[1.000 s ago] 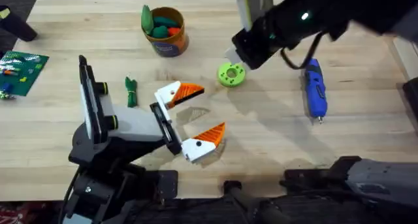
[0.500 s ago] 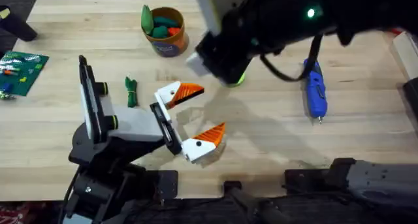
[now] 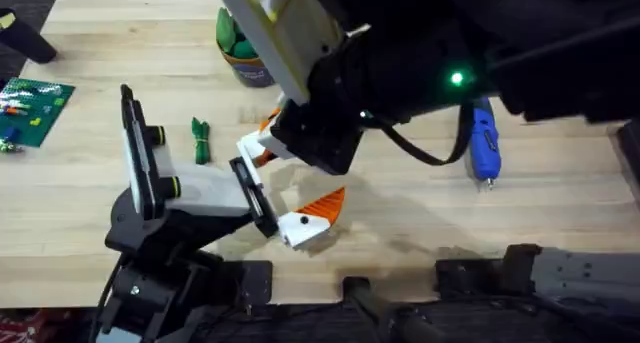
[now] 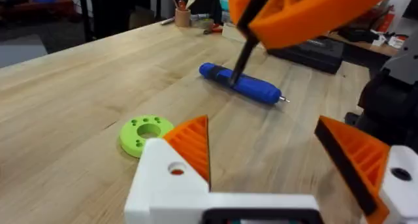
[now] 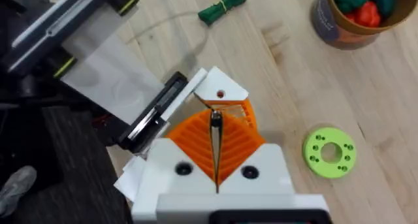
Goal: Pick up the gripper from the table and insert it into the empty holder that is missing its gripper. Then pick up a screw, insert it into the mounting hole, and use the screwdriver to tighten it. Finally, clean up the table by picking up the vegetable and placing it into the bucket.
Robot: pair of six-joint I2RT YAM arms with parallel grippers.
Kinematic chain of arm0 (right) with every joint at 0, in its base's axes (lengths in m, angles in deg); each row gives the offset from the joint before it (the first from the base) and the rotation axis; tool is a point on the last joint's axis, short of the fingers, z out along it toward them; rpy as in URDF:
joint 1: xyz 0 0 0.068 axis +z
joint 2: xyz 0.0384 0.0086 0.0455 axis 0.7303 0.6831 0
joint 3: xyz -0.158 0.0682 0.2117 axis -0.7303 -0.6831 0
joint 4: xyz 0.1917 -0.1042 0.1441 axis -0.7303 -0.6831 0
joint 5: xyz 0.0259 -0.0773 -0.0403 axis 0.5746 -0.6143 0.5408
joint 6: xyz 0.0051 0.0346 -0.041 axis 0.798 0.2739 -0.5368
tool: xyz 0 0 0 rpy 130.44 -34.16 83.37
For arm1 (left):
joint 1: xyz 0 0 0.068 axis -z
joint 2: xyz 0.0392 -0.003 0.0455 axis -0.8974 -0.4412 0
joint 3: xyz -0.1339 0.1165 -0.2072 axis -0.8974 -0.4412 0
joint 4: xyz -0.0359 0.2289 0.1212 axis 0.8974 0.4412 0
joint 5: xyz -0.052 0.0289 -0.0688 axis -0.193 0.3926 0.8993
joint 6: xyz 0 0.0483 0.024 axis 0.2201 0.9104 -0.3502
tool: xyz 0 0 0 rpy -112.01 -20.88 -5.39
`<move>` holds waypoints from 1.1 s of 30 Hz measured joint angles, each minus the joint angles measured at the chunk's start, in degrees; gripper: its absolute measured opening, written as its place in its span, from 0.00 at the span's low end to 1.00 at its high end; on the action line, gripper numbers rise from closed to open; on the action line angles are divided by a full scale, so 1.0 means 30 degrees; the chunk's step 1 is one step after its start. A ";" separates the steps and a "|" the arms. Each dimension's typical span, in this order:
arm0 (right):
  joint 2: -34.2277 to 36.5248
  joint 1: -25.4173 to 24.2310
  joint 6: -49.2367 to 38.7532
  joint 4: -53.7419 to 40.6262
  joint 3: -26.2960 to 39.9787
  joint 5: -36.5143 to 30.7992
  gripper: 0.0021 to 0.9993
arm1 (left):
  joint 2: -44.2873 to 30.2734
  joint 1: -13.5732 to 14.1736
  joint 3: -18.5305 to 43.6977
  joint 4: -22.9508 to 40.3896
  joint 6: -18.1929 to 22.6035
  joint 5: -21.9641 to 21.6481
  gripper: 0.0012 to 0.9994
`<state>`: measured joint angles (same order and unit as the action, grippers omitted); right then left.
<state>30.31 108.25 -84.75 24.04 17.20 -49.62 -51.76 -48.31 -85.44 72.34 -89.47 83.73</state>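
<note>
Right gripper point(image 5: 215, 123) hangs high over the middle of the desk point(image 3: 420, 223), its orange pads pressed together. A small dark sliver sits at the pad tips, and I cannot tell whether that is a screw or only the seam. Directly under it lies the gripper piece point(image 5: 221, 96), white base up, hole showing, orange wedge pointing toward the desk's right edge. It touches the end of the holder point(image 5: 157, 116). Whether it is fully seated I cannot tell, though it lines up with the bracket the way its twin does on the other side. My read is that the right arm is stationed there because the mounting hole is the target and a screw comes next. The left gripper point(image 4: 261, 129) stands spread wide above the middle of the desk, which I take as it acting as the fixture. The green ring point(image 5: 330, 152) sits just beyond the holder, toward the far edge. The screwdriver point(image 3: 483, 138) lies flat toward the right edge, bit toward the front, well apart from the work and free to grab. The vegetable point(image 3: 202, 141) lies left of the middle, not yet cleared. The bucket point(image 5: 346, 28) stands at the far edge, already holding other toys.
</note>
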 joint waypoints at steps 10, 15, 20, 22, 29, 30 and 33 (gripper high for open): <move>0.0000 0.0000 -0.0224 -0.0035 0.0000 0.1552 0.00 | 0.0000 0.0000 0.0000 0.0000 -0.0006 0.0000 0.98; 0.0000 0.0000 -0.0905 -0.0043 0.0000 0.1680 0.00 | 0.0007 0.0000 0.0000 0.0000 -0.0007 -0.0001 0.98; 0.0000 0.0000 -0.1496 -0.0043 0.0000 0.1722 0.00 | 0.0007 0.0000 0.0000 0.0000 0.0000 -0.0001 0.98; 0.0007 0.0000 -0.1723 -0.0042 0.0000 0.1715 0.00 | 0.0000 0.0000 0.0000 0.0000 0.0000 -0.0001 0.98; 0.0000 0.0000 -0.3446 0.0203 0.0000 0.1722 0.00 | 0.0000 0.0000 0.0000 0.0000 0.0000 -0.0001 0.98; 0.0000 0.0000 -0.3639 0.0221 0.0000 0.1722 0.00 | 0.0000 0.0000 0.0000 0.0000 0.0000 0.0006 0.98; 0.0000 0.0000 -0.4228 0.0249 0.0000 0.1722 0.00 | 0.0007 0.0000 0.0000 0.0000 0.0000 0.0006 0.98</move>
<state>30.31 108.25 -97.43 24.79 17.20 -44.46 -51.73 -48.31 -85.44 72.34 -89.47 83.75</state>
